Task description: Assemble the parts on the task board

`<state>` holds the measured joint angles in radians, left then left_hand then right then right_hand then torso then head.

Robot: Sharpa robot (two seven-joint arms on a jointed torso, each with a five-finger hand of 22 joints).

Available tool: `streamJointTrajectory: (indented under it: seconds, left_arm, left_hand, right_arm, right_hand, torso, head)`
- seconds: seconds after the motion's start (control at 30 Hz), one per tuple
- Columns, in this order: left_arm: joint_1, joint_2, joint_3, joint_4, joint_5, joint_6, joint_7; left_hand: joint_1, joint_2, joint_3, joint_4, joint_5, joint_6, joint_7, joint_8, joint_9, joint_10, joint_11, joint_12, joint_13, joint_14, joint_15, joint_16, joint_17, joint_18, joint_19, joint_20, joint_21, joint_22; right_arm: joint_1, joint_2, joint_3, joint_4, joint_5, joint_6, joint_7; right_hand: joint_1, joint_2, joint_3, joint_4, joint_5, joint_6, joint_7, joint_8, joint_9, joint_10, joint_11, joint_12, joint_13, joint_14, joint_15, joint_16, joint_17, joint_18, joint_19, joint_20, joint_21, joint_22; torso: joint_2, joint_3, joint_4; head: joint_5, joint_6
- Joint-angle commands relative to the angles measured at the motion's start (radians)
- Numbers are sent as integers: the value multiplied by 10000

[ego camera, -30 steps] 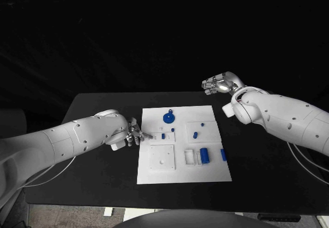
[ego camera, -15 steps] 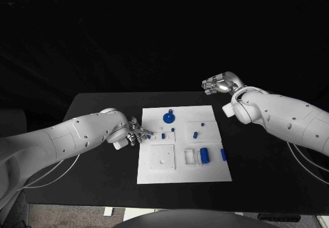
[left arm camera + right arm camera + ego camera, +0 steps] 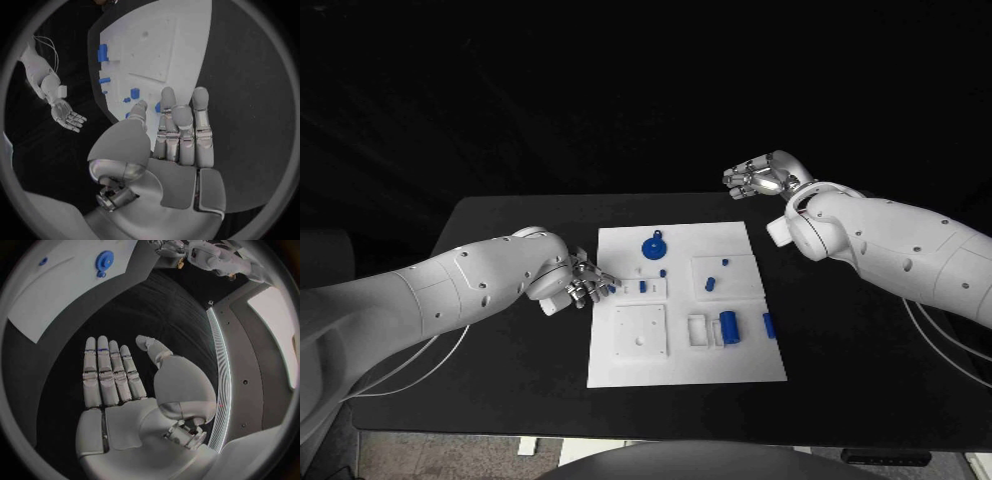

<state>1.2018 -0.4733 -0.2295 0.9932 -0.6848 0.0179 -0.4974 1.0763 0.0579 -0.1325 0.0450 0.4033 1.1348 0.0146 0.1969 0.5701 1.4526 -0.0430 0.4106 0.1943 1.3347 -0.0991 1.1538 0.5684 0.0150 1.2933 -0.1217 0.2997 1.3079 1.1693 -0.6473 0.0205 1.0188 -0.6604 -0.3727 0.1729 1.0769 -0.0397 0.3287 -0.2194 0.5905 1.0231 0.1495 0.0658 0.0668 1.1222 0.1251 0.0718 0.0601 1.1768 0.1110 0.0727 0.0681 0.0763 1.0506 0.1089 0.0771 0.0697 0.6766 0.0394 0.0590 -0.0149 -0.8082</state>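
The white task board [image 3: 682,350] lies mid-table with blue parts on it: a round gear [image 3: 653,247], a cylinder [image 3: 730,322], a bar [image 3: 769,324] and small pieces [image 3: 711,283]. My left hand [image 3: 577,282] rests at the board's left edge with its fingers curled in. A small blue piece [image 3: 610,288] lies at its fingertips, partly hidden behind the thumb [image 3: 158,106]. I cannot tell whether the hand touches it. My right hand [image 3: 764,178] hangs raised beyond the board's far right corner, fingers apart, palm empty [image 3: 119,385].
The black table's [image 3: 516,350] surface extends around the board on every side. The board [image 3: 162,50] holds raised white frames and slots, one with a blue piece [image 3: 643,286] near my left fingertips. A small blue piece sits nearest my right hand.
My left hand has drawn back slightly towards the board's left edge, and the small blue piece now shows at its fingertips. The right hand has stayed where it was.
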Motion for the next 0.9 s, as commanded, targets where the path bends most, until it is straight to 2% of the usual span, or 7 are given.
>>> streamJointTrajectory:
  seconds: [0.03, 0.17, 0.23, 0.27, 0.4, 0.57, 0.9]
  left_arm:
    - [13, -3, 3, 23, -295, 186, -302]
    - [12, 18, 3, 13, -369, 193, -393]
    - [12, 53, 2, 2, -396, 167, -440]
    - [11, 70, 2, -5, -405, 155, -457]
    - [11, 139, 1, -61, -425, 110, -511]
    - [8, 237, -3, -161, -443, 47, -595]
    - [5, 452, -9, -424, -458, 112, -703]
  left_hand:
    - [-58, -40, -45, 140, -69, -163, -39, 206, 1024, -22, -90, 114, 44, 19, -87, 79, -10, -20, -4, -56, 57, 186]
    - [-136, -135, -72, 395, -269, -441, -61, 578, 1928, -96, -105, 271, 136, 3, -93, 115, 0, -25, 5, -61, 69, 193]
    - [-314, -248, -7, 791, -909, -670, -92, 1232, 2448, -194, -110, 499, 247, -8, -130, 185, 22, -39, -1, -71, 96, 189]
    - [-367, -348, 23, 895, -1103, -675, -130, 1362, 2526, -204, -134, 545, 263, -4, -115, 203, 23, -38, 5, -78, 110, 194]
    - [-520, -601, 303, 1220, -1413, -848, -174, 1858, 2960, -268, -160, 726, 310, -16, -133, 281, 26, -47, -11, -93, 166, 193]
    - [-618, -697, 483, 1429, -1435, -1032, -200, 2290, 3324, -349, -168, 851, 329, -49, -133, 325, 1, -49, -32, -97, 212, 192]
    - [-624, -510, 406, 1470, -1414, -1158, -197, 2478, 3370, -438, -161, 945, 344, -85, -123, 359, -48, -34, -52, -85, 245, 191]
  right_arm:
    - [-1, 1, 1, 3, -5, 131, 73]
    - [-4, 9, 1, 2, -5, 134, 74]
    - [-8, 18, 1, 0, -5, 135, 75]
    - [-10, 21, 1, -1, -5, 135, 76]
    - [-14, 28, 1, -2, -5, 134, 77]
    - [-15, 31, 1, 3, -4, 132, 78]
    - [-17, 41, 1, 10, -1, 129, 78]
  right_hand:
    - [16, -90, -18, 23, 45, -20, 27, -33, -13, -57, 24, -39, -14, -48, 16, -46, -16, 29, -75, 13, -19, -15]
    - [16, -90, -18, 23, 45, -20, 27, -33, -13, -57, 24, -39, -14, -48, 16, -46, -16, 29, -75, 13, -19, -15]
    - [16, -90, -18, 23, 45, -20, 27, -33, -13, -57, 24, -39, -14, -48, 16, -46, -16, 29, -75, 13, -19, -15]
    - [16, -90, -18, 23, 45, -20, 27, -33, -13, -57, 24, -39, -14, -48, 16, -46, -16, 29, -75, 13, -19, -15]
    - [16, -90, -18, 23, 45, -20, 27, -33, -13, -57, 24, -39, -14, -48, 16, -46, -16, 29, -75, 13, -19, -15]
    - [16, -90, -18, 23, 45, -20, 27, -33, -13, -57, 24, -39, -14, -48, 16, -46, -16, 29, -75, 13, -19, -15]
    - [26, -86, -34, 22, 62, -20, 26, -31, -12, -64, 19, -38, -14, -58, 14, -47, -17, 29, -85, 17, -19, -15]
  torso:
    - [5, 5, 11]
    - [6, 3, 14]
    - [6, -6, 10]
    - [3, -9, 5]
    - [6, -11, -6]
    - [15, -5, 4]
    - [10, -4, 3]
  head:
    - [-14, -2]
    - [-20, -14]
    - [-15, -19]
    - [-7, -21]
    - [-2, -22]
    - [-17, -21]
    - [-29, -19]
